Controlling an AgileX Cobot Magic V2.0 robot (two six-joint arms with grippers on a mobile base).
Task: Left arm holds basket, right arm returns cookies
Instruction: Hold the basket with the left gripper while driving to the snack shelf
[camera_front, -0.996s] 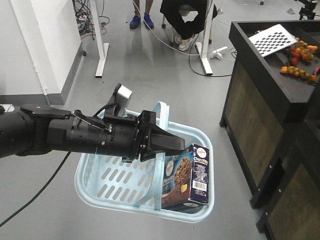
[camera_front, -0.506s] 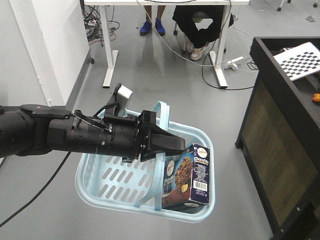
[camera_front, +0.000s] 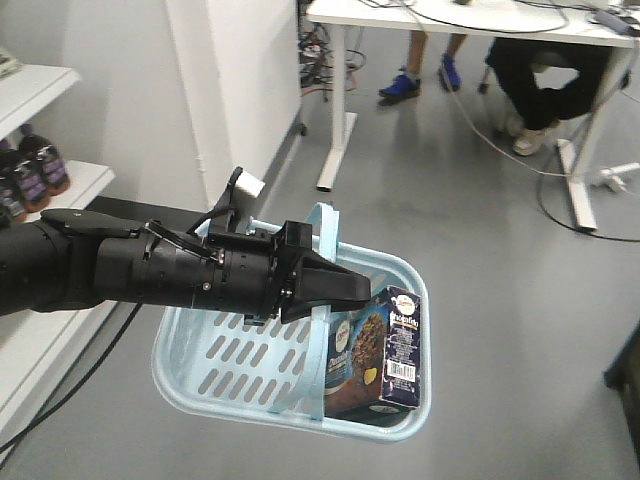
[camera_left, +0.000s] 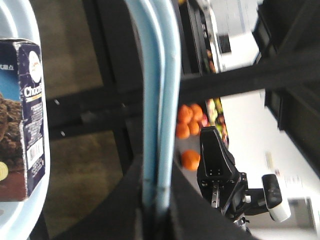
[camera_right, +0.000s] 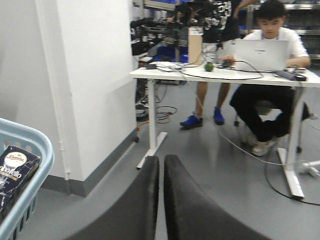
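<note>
Basket handles (camera_front: 320, 225) tight within closed left claw (camera_front: 350, 289).

Light blue slotted basket (camera_front: 210, 365) at lower centre of frame, held off floor, both flat handles (camera_left: 159, 100) pinched together in left gripper (camera_front: 355, 290). Navy-maroon cookies box (camera_front: 385, 350) upright inside, against right wall, barcode outward.
</note>
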